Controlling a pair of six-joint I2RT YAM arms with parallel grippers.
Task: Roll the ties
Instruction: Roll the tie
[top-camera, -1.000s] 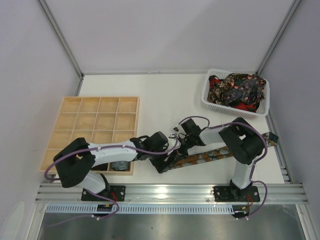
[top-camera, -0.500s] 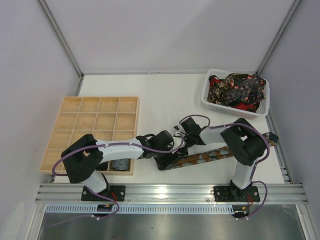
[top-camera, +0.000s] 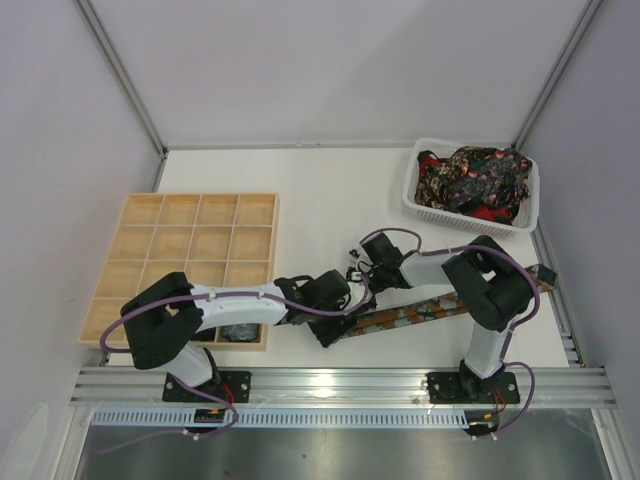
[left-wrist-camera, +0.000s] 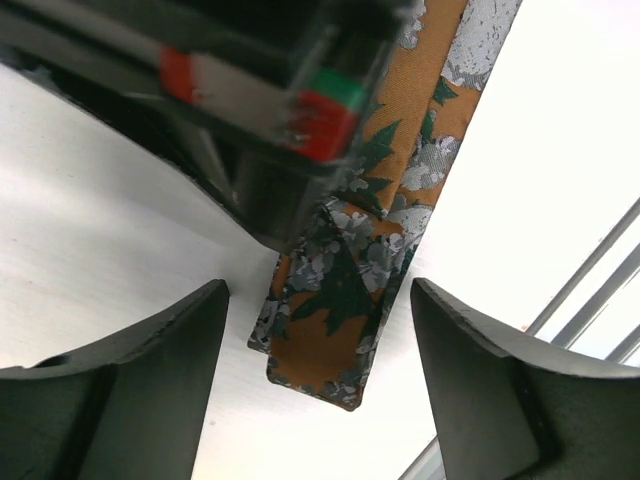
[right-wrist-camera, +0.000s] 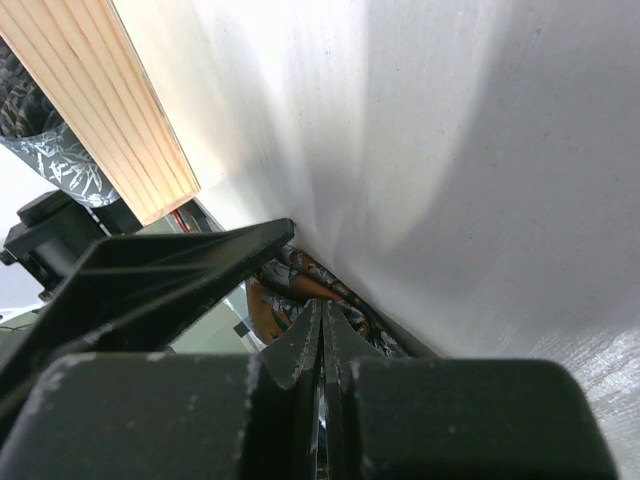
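Overhead view, counted: two arms, one basket, one tray, one tie laid flat, two rolled coils.

Item 1. One laid-out tie (top-camera: 440, 308) lies on the white table (top-camera: 300, 180) at 5 o'clock from its centre. It runs from the grippers out towards 3 o'clock, and its far end passes behind the right arm. The fabric is orange-brown with green leaves and grey flowers. In the left wrist view its near end (left-wrist-camera: 335, 330) is folded back on itself.

Item 2. The left gripper (top-camera: 335, 327) is spread wide. Its two fingers (left-wrist-camera: 150, 390) stand one on each side of the tie's end, neither touching the fabric.

Item 3. The right gripper (top-camera: 358, 292) is closed, finger against finger (right-wrist-camera: 300, 350). Its tip comes down on the tie just at 12 o'clock of the folded end. It cannot be told whether any fabric is pinched between the pads.

Item 4. One white mesh basket (top-camera: 420, 205) sits at 2 o'clock and holds a heap of ties (top-camera: 472, 178), dark with red flecks. They are tangled, so no count is possible.

Item 5. One pale wooden tray (top-camera: 200, 196) sits at 9 o'clock, four compartments across. The left arm crosses its nearest row. Two dark coils show in that row, at 5 o'clock of the tray.
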